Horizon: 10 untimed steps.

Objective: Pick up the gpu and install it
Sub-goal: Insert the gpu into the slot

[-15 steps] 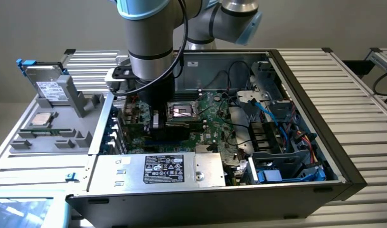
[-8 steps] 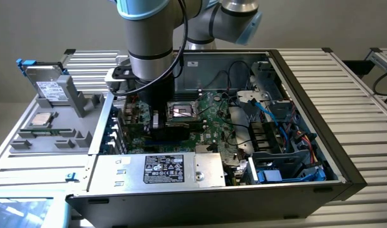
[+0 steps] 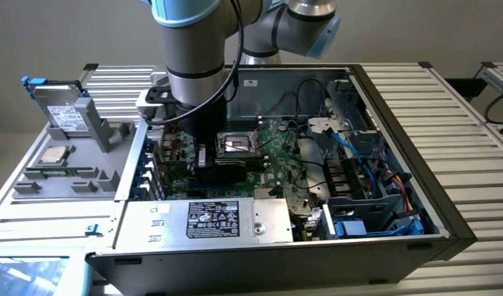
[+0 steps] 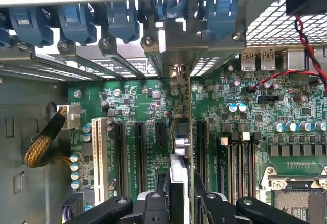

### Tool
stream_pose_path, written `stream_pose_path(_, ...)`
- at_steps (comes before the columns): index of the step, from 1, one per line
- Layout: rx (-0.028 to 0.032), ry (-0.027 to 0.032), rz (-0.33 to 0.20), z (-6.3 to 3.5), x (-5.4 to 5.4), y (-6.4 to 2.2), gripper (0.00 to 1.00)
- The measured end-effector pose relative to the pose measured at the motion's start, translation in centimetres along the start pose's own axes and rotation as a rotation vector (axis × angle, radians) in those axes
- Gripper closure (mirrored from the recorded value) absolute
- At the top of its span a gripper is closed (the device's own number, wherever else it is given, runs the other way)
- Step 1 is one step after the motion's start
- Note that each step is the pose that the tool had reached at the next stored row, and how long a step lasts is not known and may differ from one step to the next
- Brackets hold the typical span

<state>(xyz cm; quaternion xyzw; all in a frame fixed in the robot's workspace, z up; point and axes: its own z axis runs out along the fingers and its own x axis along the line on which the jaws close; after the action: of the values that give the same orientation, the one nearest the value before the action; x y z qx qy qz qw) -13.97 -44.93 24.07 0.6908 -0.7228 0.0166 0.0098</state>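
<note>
The gpu (image 4: 180, 150) stood on edge inside the computer case (image 3: 448, 203), seen end-on in the wrist view as a thin upright blade. It was over the row of long black expansion slots (image 4: 139, 147) on the motherboard (image 4: 245, 132), with its far end reaching toward the case's rear wall, where the blue retention clips (image 4: 122, 20) sat. The gripper (image 4: 180, 191) had it pinched across its two flat faces, the jaws drawn in narrow around the card's thickness, with one dark finger (image 4: 153, 203) on each side. Whether the card's lower edge had entered a slot could not be told.

In the exterior view the gripper (image 3: 203, 161) hung just beside the CPU socket (image 3: 237, 145), near the middle of the motherboard, with the power supply (image 3: 210, 222) along the case's near edge.

The card looked light and stiff but fragile. Bare circuitry on one face argued for a grip on the shroud and the board's margin, as here. Gripped across flat faces, it could probably pivot if pushed off-centre, and a tilt could bind it in a slot.
</note>
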Motion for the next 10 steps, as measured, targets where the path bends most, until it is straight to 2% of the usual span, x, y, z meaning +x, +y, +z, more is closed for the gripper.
stream_pose_path(10, 0.0001, -0.0001, 0.0, 0.0, 0.0, 0.06, 0.71)
